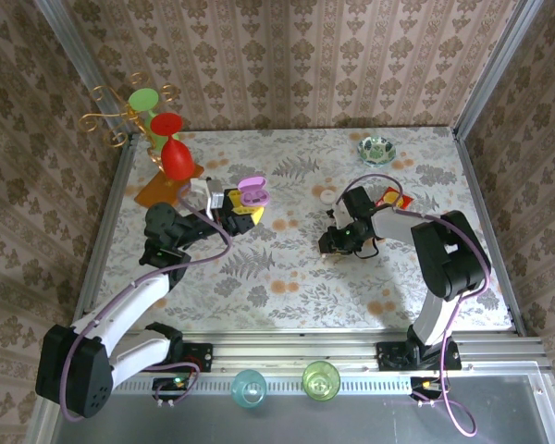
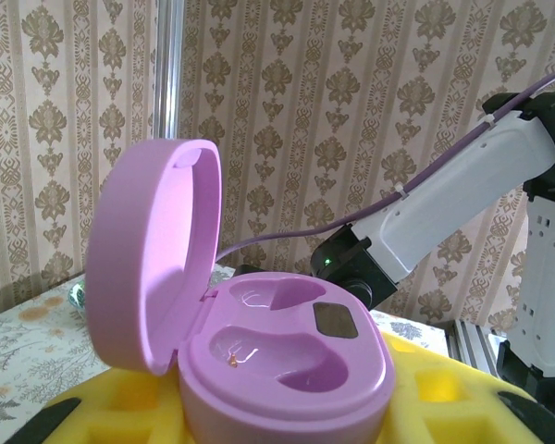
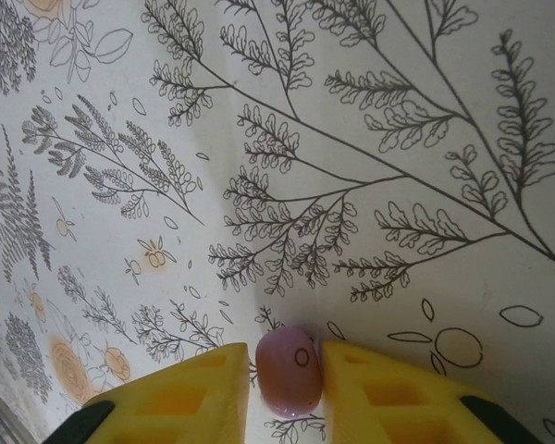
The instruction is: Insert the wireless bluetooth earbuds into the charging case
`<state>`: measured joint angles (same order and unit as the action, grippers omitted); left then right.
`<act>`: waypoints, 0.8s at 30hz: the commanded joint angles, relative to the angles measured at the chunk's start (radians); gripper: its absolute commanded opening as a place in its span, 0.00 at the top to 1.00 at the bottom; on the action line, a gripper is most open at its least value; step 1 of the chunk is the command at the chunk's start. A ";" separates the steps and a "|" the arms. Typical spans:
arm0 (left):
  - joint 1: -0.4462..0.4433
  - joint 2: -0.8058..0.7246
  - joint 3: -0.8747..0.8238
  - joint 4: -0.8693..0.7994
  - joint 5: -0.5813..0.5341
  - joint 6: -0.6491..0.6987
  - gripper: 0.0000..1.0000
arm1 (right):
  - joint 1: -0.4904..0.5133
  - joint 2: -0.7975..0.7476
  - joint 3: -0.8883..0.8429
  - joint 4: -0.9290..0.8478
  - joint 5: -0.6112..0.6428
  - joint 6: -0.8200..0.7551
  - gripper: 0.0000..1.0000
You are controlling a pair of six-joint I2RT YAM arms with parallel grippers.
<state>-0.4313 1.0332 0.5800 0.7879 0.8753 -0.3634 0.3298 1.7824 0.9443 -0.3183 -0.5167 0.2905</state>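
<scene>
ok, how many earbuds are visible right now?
1. A lilac earbud sits between the fingers of the right tool, on the tablecloth. The charging case in the left tool has both wells empty; others may be hidden.

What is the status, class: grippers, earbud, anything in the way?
Left gripper shut on open lilac charging case, both wells empty. Right gripper pinching lilac earbud on the tablecloth. Nothing seen blocking.

Probably a lab's robot test cell dressed as a home: beige damask wallpaper walls (image 1: 287, 55) framed by bare aluminium posts (image 1: 493, 65), a floral-printed tabletop (image 1: 287, 287), and two black-and-white robot arms (image 1: 129, 301) bolted to a grey metal rail (image 1: 296, 350).
</scene>
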 commanded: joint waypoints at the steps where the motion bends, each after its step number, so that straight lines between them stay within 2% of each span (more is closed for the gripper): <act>1: -0.004 -0.011 0.012 0.038 0.006 -0.008 0.77 | 0.004 0.024 -0.010 -0.027 0.001 0.000 0.78; 10: -0.005 -0.015 0.011 0.030 0.000 -0.002 0.77 | 0.003 -0.007 -0.023 -0.030 0.022 0.017 0.85; 14: -0.006 -0.011 0.013 0.030 0.001 0.001 0.77 | 0.008 -0.079 -0.030 -0.040 0.088 0.066 0.86; 16: -0.006 -0.009 0.010 0.031 0.002 0.003 0.77 | 0.017 -0.127 -0.023 -0.072 0.178 0.102 0.86; 24: -0.006 0.007 -0.002 0.065 0.006 -0.001 0.77 | 0.129 -0.205 0.112 -0.367 0.713 0.304 0.90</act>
<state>-0.4313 1.0336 0.5800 0.8021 0.8753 -0.3630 0.4210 1.5974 0.9905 -0.5220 -0.0681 0.4896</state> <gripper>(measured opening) 0.351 0.129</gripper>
